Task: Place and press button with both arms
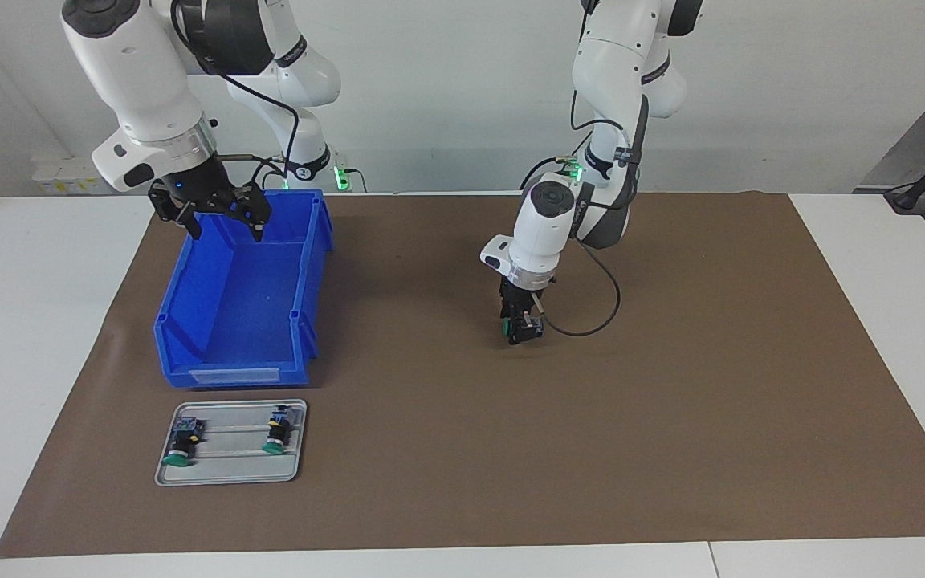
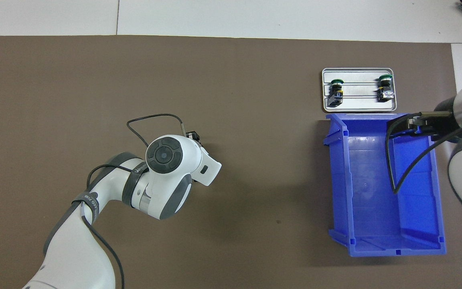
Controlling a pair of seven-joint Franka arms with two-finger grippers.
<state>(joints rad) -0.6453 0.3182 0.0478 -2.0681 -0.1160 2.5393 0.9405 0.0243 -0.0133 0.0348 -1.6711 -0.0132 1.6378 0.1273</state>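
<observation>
My left gripper [image 1: 522,327] is down on the brown mat near the table's middle, fingers pointing straight down and closing around a button [image 1: 507,326]; its green cap sticks out on one side. From overhead the left wrist hides almost all of this, with only a black bit of the left gripper [image 2: 194,136] showing. My right gripper [image 1: 224,223] hangs open and empty over the end of the blue bin [image 1: 314,265] farthest from the robots. It also shows as the right gripper [image 2: 415,121] over the bin [image 2: 335,180].
A grey metal tray [image 1: 230,467] lies on the mat just past the bin, farther from the robots, holding two more green-capped buttons [image 1: 184,441] [image 1: 278,429]. The tray [image 2: 359,103] and those buttons [image 2: 337,90] [image 2: 385,88] also show from overhead. A black cable loops from the left wrist.
</observation>
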